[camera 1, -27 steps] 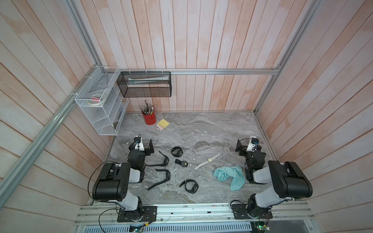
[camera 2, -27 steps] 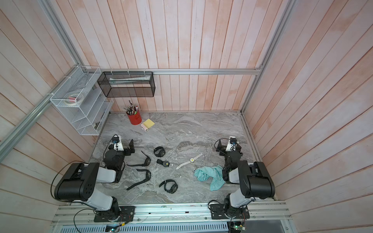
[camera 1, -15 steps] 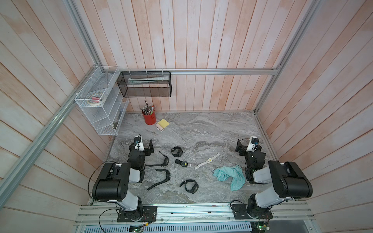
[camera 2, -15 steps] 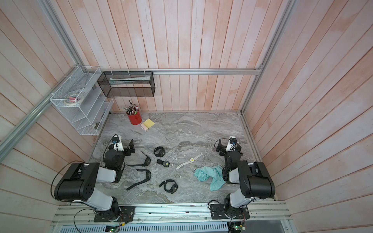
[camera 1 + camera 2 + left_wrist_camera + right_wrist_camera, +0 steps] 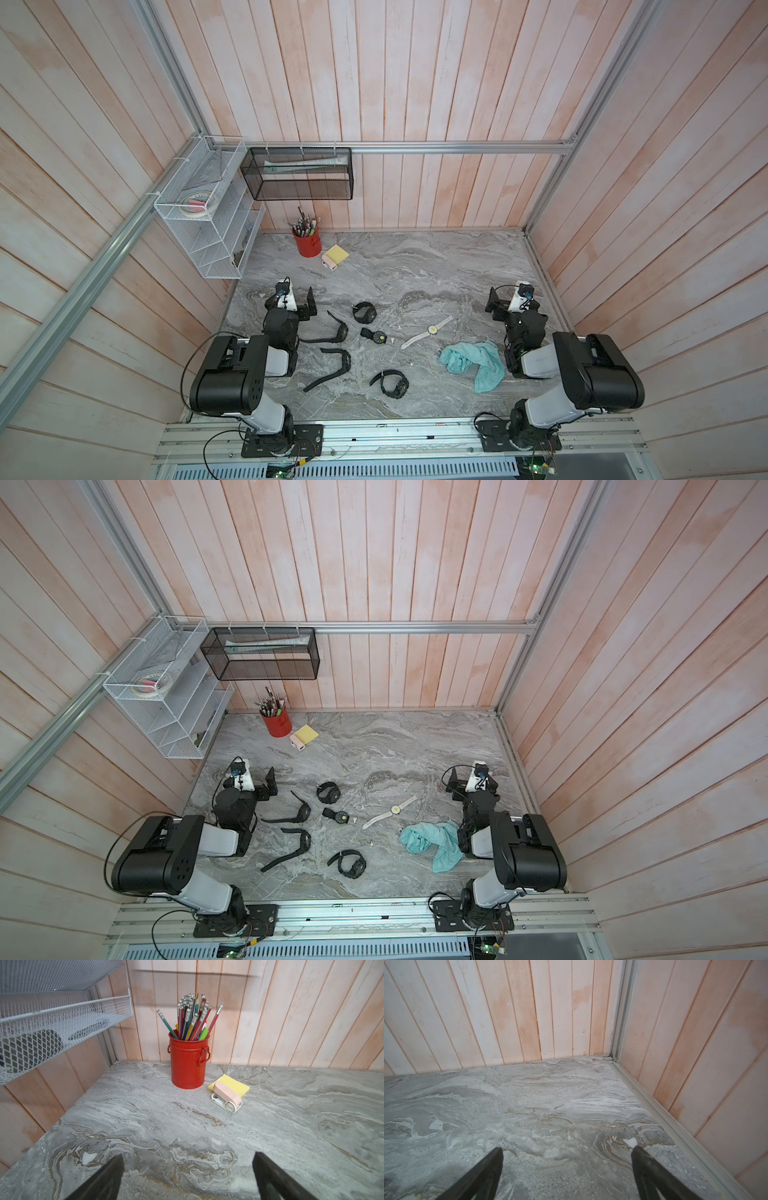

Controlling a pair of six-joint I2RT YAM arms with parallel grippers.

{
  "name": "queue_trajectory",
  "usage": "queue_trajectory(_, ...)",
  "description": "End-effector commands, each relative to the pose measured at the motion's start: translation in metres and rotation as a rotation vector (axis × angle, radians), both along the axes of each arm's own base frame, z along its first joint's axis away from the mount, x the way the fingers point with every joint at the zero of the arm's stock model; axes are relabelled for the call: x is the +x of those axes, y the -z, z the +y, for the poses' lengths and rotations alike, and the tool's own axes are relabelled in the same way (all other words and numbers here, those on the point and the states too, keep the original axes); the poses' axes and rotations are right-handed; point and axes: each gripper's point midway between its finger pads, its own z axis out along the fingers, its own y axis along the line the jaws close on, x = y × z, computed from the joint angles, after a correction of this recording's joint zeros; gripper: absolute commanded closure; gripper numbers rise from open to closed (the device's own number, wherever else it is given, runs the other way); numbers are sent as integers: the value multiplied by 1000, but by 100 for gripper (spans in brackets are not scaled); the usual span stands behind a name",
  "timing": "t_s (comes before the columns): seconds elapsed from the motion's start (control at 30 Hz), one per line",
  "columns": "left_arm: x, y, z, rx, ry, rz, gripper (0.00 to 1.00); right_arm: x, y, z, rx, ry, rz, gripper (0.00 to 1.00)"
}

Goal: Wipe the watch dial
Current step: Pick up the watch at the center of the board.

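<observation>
A white-strapped watch (image 5: 428, 331) (image 5: 390, 811) with a pale yellow dial lies flat mid-table in both top views. Several black watches lie to its left, among them a curled one (image 5: 365, 311) and a short-strapped one with a round dial (image 5: 376, 336). A crumpled teal cloth (image 5: 473, 361) (image 5: 434, 841) rests by the right arm's base. My left gripper (image 5: 297, 297) (image 5: 188, 1156) sits low at the table's left side, open and empty. At the right side, apart from the cloth and watches, my right gripper (image 5: 513, 299) (image 5: 567, 1149) is open over bare marble.
A red pencil cup (image 5: 307, 243) (image 5: 188, 1064), yellow sticky notes (image 5: 234, 1084) and a pink stapler (image 5: 227, 1097) stand at the back left. A white wire shelf (image 5: 208, 216) and a black mesh basket (image 5: 297, 174) hang on the walls. A metal rail (image 5: 654, 1101) edges the right side.
</observation>
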Motion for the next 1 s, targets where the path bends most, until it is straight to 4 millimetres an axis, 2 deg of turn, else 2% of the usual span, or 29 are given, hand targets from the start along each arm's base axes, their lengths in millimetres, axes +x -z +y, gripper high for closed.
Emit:
queue_trajectory(0.0, 12, -20, 14, -19, -78, 9, 0, 5, -29, -19, 28, 109, -4, 2)
queue_trajectory(0.07, 24, -31, 17, -31, -96, 83, 0, 7, -40, -26, 66, 152, 27, 2)
queue_trajectory(0.13, 34, -46, 12, -84, -78, 142, 0, 9, -45, -23, 92, 142, 55, 2)
queue_trajectory(0.2, 42, -63, 1, -173, -36, 189, 0, 9, -43, -16, 129, 106, 82, 2)
queue_trajectory(0.3, 48, -75, -12, -341, -23, 277, 0, 12, -34, -6, 196, 65, 151, 2)
queue_trajectory(0.43, 50, -76, -38, -498, 28, 423, 0, 13, -20, 6, 261, 24, 268, 2)
queue_trajectory(0.6, 47, -75, -70, -607, 96, 516, 0, 9, -11, 16, 300, -13, 368, 2)
queue_trajectory(0.77, 43, -53, -86, -706, 70, 716, 0, 3, -9, 27, 327, -68, 426, 2)
queue_trajectory(0.97, 34, -41, -133, -819, 69, 896, 0, -8, 3, 28, 356, -51, 476, 2)
